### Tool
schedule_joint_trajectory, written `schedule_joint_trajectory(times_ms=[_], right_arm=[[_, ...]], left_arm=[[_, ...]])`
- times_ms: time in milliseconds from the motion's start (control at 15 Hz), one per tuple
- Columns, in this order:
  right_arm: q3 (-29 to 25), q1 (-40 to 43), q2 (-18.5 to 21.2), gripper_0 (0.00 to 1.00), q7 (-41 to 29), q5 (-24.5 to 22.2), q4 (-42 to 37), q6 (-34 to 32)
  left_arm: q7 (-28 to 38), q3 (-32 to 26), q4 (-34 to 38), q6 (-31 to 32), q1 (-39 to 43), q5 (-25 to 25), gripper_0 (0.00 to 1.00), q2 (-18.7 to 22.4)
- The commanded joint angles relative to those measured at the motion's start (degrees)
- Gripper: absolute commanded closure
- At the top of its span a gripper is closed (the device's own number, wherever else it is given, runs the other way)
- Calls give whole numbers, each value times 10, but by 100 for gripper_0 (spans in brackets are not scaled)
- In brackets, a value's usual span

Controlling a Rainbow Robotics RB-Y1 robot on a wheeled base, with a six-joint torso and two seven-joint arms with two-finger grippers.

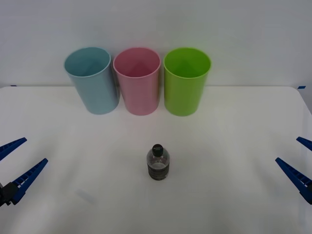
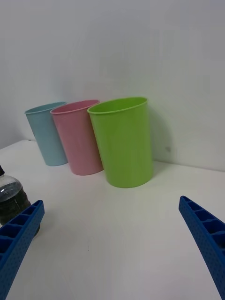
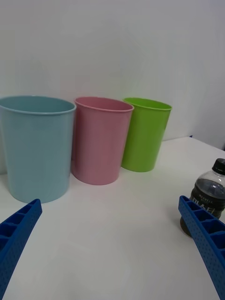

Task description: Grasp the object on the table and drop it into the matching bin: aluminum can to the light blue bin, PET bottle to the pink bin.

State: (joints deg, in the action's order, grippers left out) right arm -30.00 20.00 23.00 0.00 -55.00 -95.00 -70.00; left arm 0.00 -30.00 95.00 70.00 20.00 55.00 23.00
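White bench [image 1: 234, 146], plain pale wall behind. Three tall bins in a row at far edge: light blue bin [image 1: 92, 80] on robot's left, pink bin [image 1: 138, 80] in the middle, lime green bin [image 1: 185, 80] on the right; all upright, rims open, standing close together. PET bottle [image 1: 158, 162] upright near bench centre, black cap on, dark lower half, well apart from the bins and roughly in line with pink and green. Left tool [image 1: 15, 163] low at the left edge of front view, blue fingers spread apart, nothing between them; bottle off to its inner side, not touching (left wrist view puts bottle [image 3: 206, 199] just behind one finger, so partly hidden). Right tool [image 1: 298, 163] at the right edge, fingers likewise apart and empty, bottle [image 2: 11, 199] seen at the margin of its wrist view. Step in hand, by judgement: start of task, approach not yet made, grasp not yet done. Next move calls for one arm to reach inward to the bottle, fingers straddling its body below the shoulders, then close, lift clear above rim height and carry to pink. Risk: tipping a light upright bottle on contact.
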Motion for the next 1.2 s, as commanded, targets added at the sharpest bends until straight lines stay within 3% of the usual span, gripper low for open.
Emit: schedule_joint_trajectory(times_ms=[67,400,733,1200], right_arm=[[0,0,0,0,0,0,0,0],[5,0,-4,0,2,-7,12,2],[28,16,35,0,9,-5,13,-25],[110,39,96,0,27,-9,44,-89]], left_arm=[[0,0,0,0,0,0,0,0],[0,0,0,0,0,0,0,0],[0,0,0,0,0,0,0,0],[0,0,0,0,0,0,0,0]])
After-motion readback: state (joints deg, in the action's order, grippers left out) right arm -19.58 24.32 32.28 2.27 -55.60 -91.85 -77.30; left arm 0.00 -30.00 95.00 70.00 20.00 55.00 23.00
